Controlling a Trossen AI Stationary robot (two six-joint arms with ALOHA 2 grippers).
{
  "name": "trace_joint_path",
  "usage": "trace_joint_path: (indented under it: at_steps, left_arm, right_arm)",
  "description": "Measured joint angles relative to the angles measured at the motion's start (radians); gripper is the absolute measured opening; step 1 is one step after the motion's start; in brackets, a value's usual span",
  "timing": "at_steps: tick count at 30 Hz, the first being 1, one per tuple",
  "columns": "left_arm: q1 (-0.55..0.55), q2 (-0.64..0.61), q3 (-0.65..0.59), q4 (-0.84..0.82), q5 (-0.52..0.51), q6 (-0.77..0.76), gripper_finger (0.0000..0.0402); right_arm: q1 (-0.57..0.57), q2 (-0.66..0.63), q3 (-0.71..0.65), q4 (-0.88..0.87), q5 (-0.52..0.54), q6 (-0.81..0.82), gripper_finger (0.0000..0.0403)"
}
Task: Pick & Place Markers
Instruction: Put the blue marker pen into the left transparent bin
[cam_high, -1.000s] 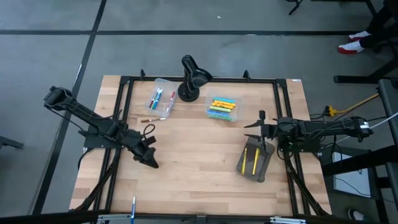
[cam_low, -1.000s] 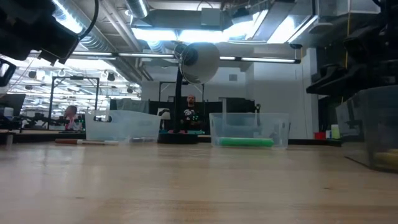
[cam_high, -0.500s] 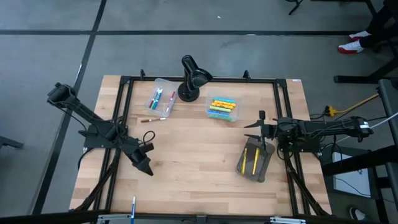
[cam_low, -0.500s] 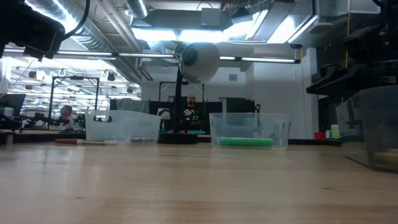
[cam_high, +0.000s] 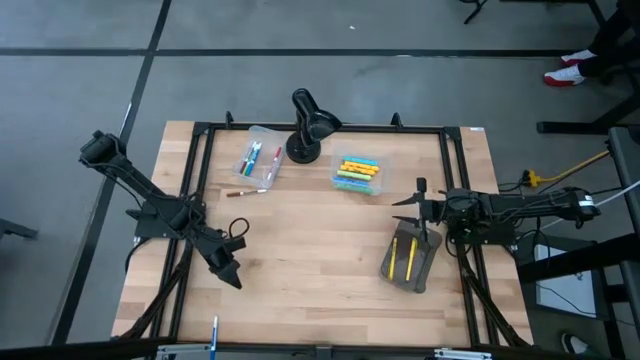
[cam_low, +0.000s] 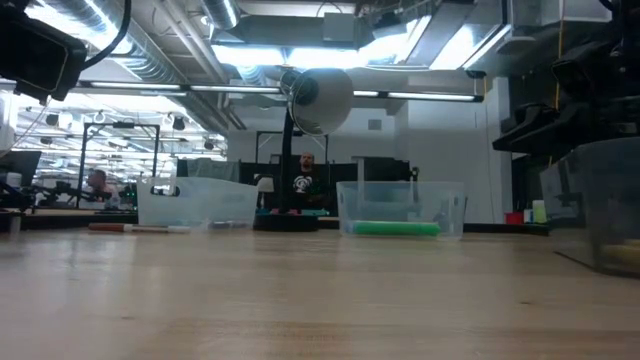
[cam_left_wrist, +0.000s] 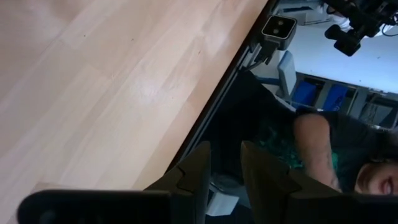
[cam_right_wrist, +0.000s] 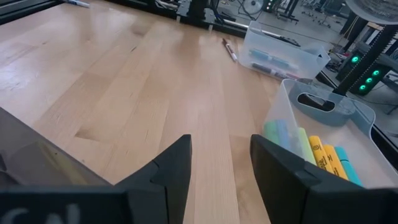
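No text, brand or number can be read with certainty in any view — the yellow marker (cam_right_wrist: 321, 155) in the clear bin (cam_right_wrist: 367, 118) carries small dark print on its barrel, but the marks are too small to read.

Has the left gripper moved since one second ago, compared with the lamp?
Yes. In the high view the left gripper has drawn farther from the black desk lamp, toward the table's near left edge.

- Left arm reaches in from its side, left end effector (cam_high: 232, 278) low over the surface, fingers (cam_left_wrist: 194, 168) slightly apart, empty.
- Right end effector (cam_high: 420, 190) hovers, fingers (cam_right_wrist: 174, 163) parted, empty.
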Motion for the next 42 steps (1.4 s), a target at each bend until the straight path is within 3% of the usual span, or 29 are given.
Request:
trace_joint_path:
  at_steps: [11,24,33,39,42]
  left_arm:
    - [-0.024,0.010,0.016,-0.050,-0.009,0.001,0.0086]
    - [-0.094,0.266,0.394,-0.555,0.012,0.140,0.0086]
    - [-0.205,0.516,0.533,-0.558,0.187,0.147,0.0086]
    - [-0.234,0.572,0.551,-0.555,0.286,-0.062,0.0091]
    - [-0.236,0.583,0.551,-0.541,0.310,-0.086,0.0103]
  right_arm:
    - [0.000,0.000,0.000,0.000,0.000,0.000,0.0163]
    - [0.000,0.000,0.000,0.000,0.000,-0.001,0.0163]
    - [0.000,0.000,0.000,0.000,0.000,-0.001,0.0163]
    - [0.000,0.000,0.000,0.000,0.000,-0.001,0.0163]
    - [0.000,0.000,0.000,0.000,0.000,-0.001,0.0163]
